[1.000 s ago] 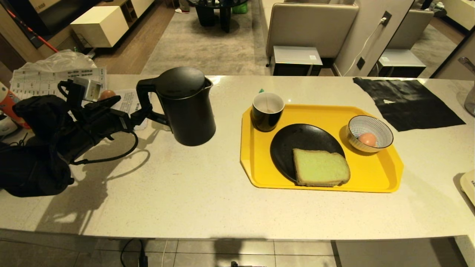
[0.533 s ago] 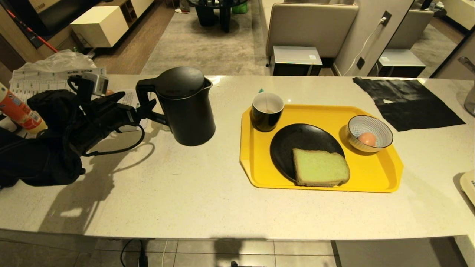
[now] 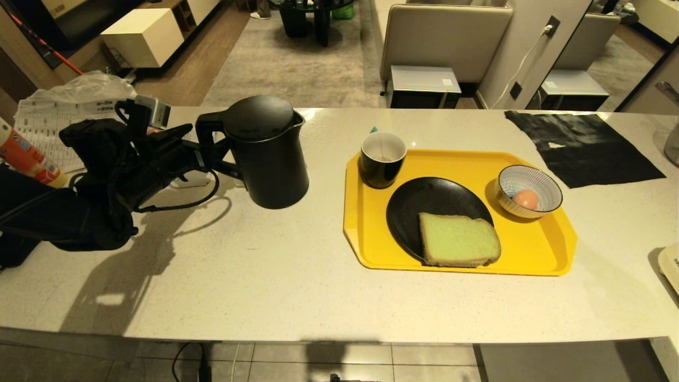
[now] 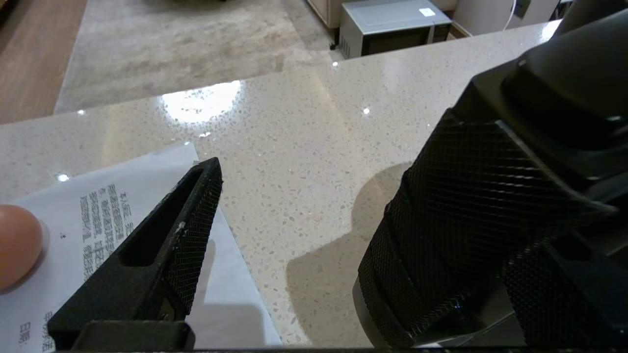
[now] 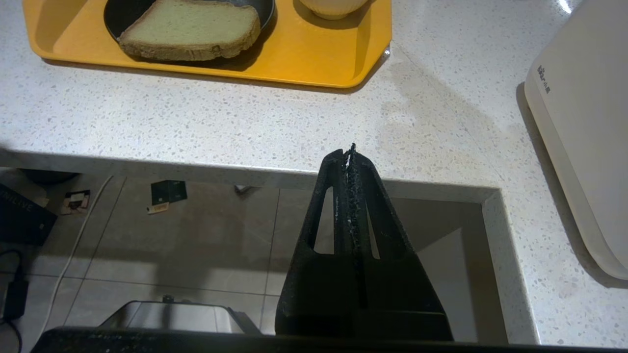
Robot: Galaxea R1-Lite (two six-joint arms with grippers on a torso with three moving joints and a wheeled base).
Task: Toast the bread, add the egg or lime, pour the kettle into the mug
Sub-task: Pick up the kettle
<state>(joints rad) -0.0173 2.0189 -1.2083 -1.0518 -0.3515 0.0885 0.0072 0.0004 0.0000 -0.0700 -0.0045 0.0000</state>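
On the counter's left side, the left gripper (image 3: 204, 154) is reaching with fingers spread wide, the kettle (image 3: 268, 151) handle lying between them, not yet pinched.

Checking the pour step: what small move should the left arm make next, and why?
Probably close the open left gripper on the kettle's handle: its jaws already straddle that handle, the kettle stands upright on the counter, and the mug awaits pouring.

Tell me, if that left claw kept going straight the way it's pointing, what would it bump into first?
Most likely the kettle. The left gripper points at its loop handle with fingers open on either side, one finger apart, the other close against it. Contact is hard to judge.
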